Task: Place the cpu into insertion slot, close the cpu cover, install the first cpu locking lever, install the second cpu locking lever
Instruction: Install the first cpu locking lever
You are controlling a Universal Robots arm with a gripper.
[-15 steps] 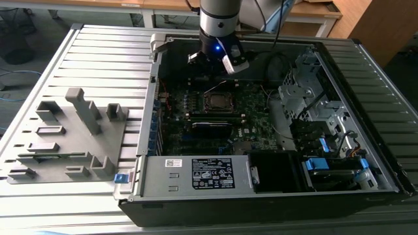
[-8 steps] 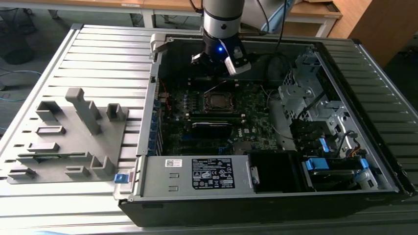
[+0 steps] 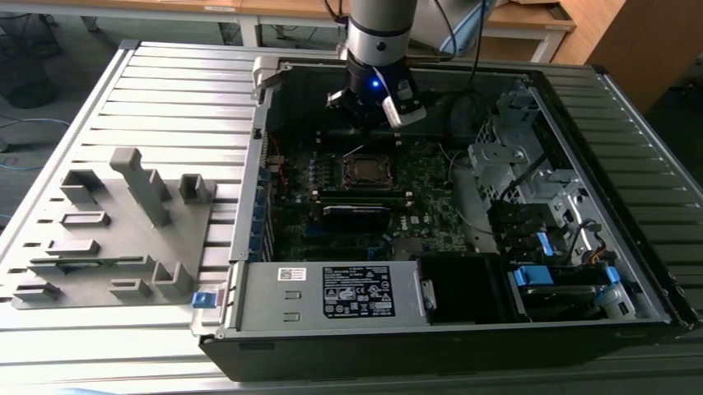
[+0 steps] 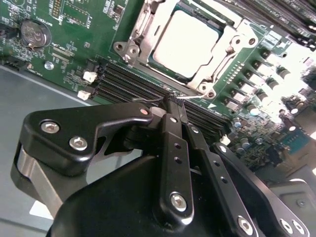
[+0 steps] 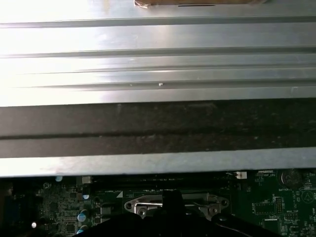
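One black gripper, pinched narrow, near silvery square cpu in its metal-rimmed slot; ribbed grey counter, wooden desks behind.

Counted: one case, one board, one power supply, one grey rack. One arm, one gripper. On the board: one cpu, one cover, one coin cell, two white plugs.

You'll find a black printed label on the power supply, a small white sticker beside it, faint white markings on the board, nothing legible to you.
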